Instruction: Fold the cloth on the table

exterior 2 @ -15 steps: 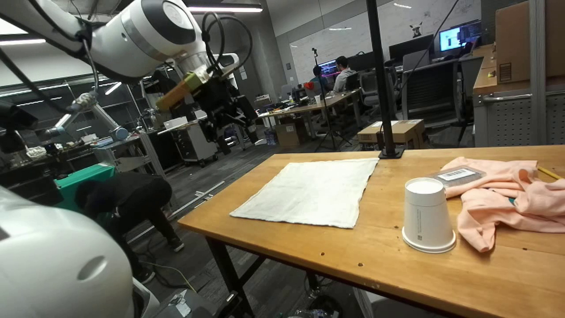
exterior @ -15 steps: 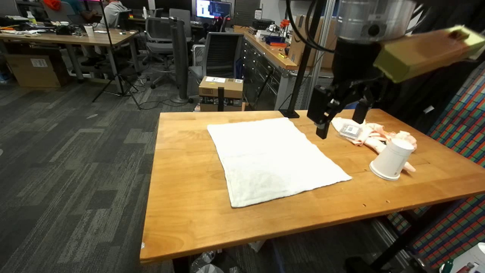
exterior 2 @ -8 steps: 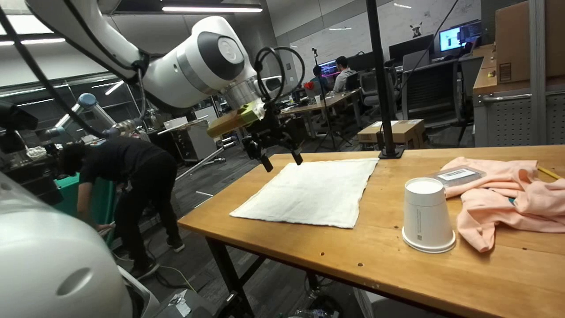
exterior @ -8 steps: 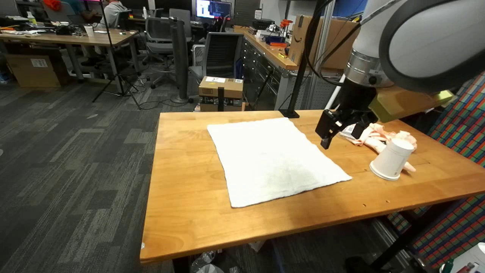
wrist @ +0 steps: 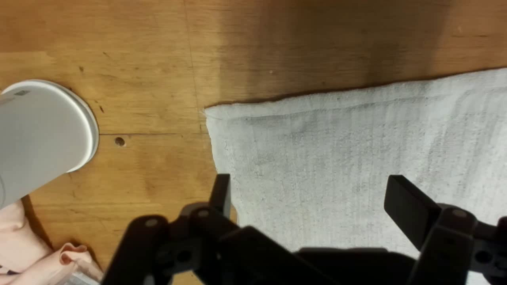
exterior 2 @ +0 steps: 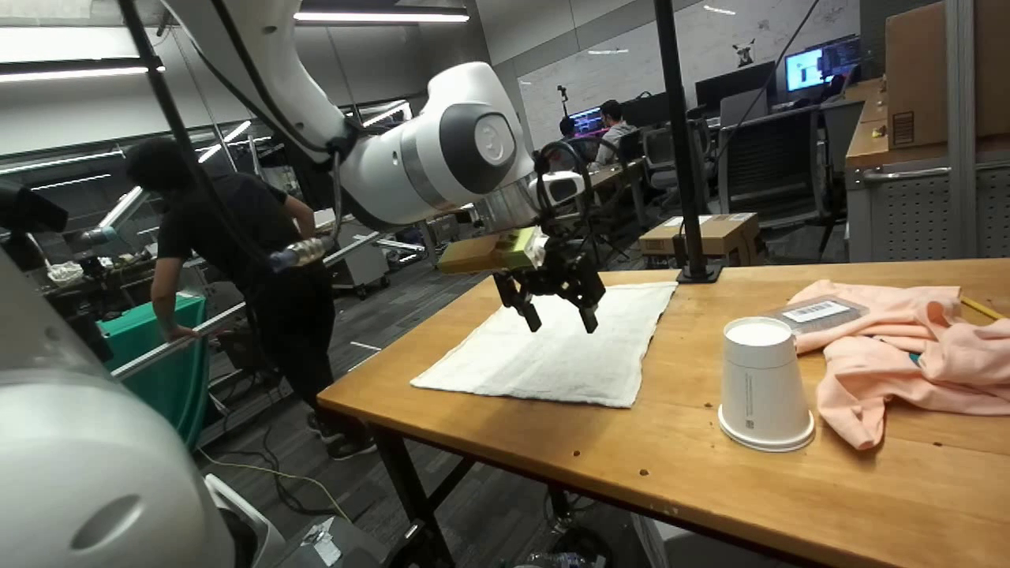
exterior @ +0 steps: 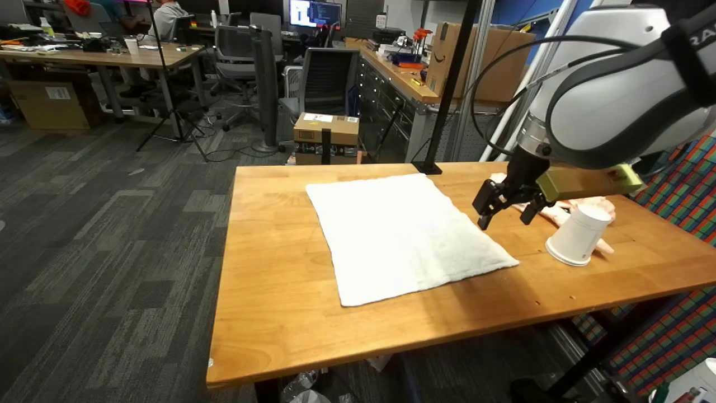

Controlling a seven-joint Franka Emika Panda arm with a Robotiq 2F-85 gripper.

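At the far left of the wrist view is the cup [wrist: 43,130], and lower, on the same side, the garment [wrist: 43,263]; neither seems needed for this work. After them comes a strip of the wooden surface [wrist: 154,174]. Then begins the cloth [wrist: 317,146], which lies flat on it and appears not yet folded. Its corner [wrist: 216,117] on the cup's side seems to me the best place to take hold, because the hem [wrist: 253,110] there looks thicker. Probably a gentle press down to the surface and a small pinch are needed; otherwise the grasp may slide over such thin fabric. Further right, the gripper [wrist: 311,192] hangs over the cloth, its fingers [wrist: 412,209] wide apart and holding nothing. At the right the cloth runs out of view. I expect it to be light, soft and limp: it should not break or slip easily, but only the pinched part will rise at first, so a slow lift is wise.
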